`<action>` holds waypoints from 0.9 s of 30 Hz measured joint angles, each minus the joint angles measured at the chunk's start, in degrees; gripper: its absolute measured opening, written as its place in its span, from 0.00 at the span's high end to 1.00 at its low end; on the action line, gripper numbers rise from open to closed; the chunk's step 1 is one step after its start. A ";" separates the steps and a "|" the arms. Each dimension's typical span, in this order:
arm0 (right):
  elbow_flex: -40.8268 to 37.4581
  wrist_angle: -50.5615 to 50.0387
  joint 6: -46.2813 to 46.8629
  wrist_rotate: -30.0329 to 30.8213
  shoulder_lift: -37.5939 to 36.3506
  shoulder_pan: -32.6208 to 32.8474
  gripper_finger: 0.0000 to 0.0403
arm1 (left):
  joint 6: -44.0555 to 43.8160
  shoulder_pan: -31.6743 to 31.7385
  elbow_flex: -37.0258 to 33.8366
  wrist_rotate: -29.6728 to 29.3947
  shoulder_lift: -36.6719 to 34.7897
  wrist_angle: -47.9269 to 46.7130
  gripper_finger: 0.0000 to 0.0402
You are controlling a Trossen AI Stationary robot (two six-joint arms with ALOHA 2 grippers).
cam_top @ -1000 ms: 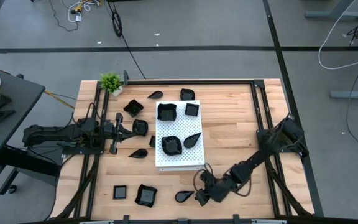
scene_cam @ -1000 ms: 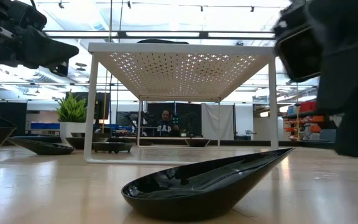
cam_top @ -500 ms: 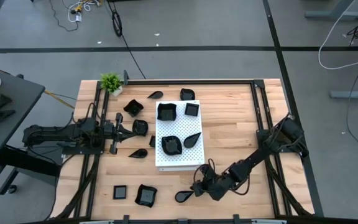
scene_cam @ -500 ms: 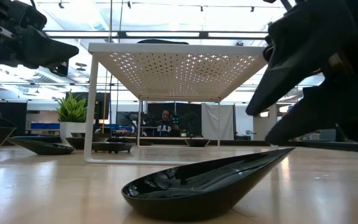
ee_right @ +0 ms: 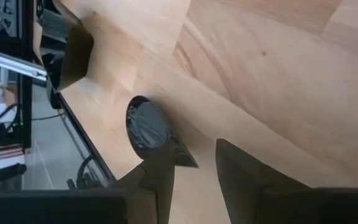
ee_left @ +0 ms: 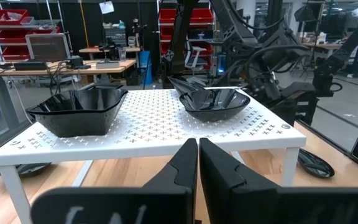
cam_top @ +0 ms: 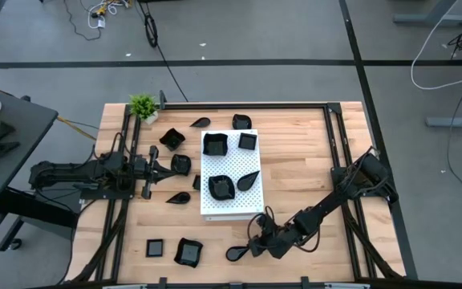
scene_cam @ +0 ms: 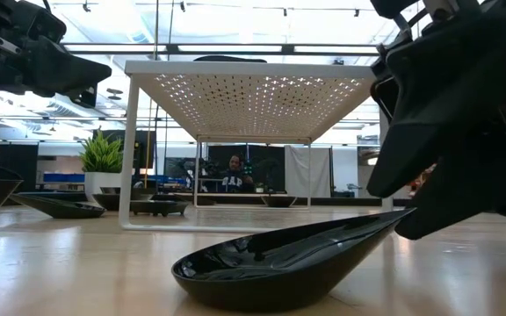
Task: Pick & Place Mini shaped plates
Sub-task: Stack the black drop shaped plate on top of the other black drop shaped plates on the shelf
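Near the table's front edge, the right gripper [cam_top: 254, 247] is straddling the pointed tip of a teardrop plate [cam_top: 236, 254] with parted fingers, while the left gripper [cam_top: 164, 167] is waiting closed beside the white board [cam_top: 251, 172].

wooden table [cam_top: 303, 160] | on it: white perforated board [cam_top: 229, 210], black mini plates [cam_top: 188, 252], potted plant [cam_top: 143, 107]
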 joint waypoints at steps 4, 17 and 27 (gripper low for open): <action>0.00 0.10 -0.80 -0.45 0.02 0.00 0.70 | -0.02 0.00 0.00 0.00 -0.01 0.00 0.95; 0.00 0.82 -2.34 -2.44 0.04 -0.02 0.71 | -0.01 -0.02 0.00 0.00 -0.01 0.00 0.95; 0.00 0.85 -3.53 -2.44 0.04 -0.02 0.85 | 0.00 0.00 -0.02 0.00 -0.01 -0.01 0.95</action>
